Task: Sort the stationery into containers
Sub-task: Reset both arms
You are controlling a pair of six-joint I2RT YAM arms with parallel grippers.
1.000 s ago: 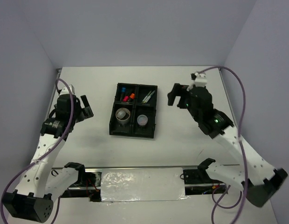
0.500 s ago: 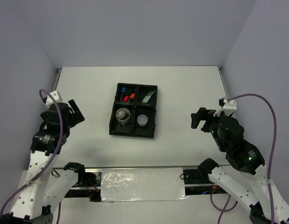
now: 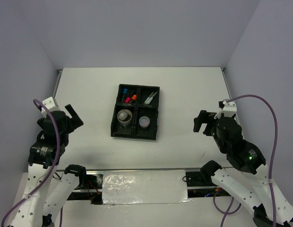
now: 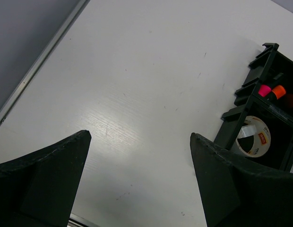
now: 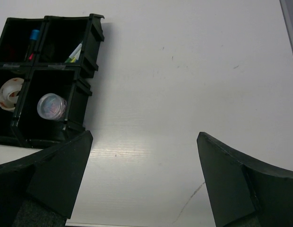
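I am holding the left gripper (image 3: 73,116) and right gripper (image 3: 198,122) wide and empty by the side edges of the bench (image 3: 184,94), clear of the tray (image 3: 134,136), checking nothing lies unsorted.

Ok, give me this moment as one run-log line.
left gripper: open, empty | right gripper: open, empty | tray: tape ring near-left, clear tub near-right, highlighters far-left, pens far-right
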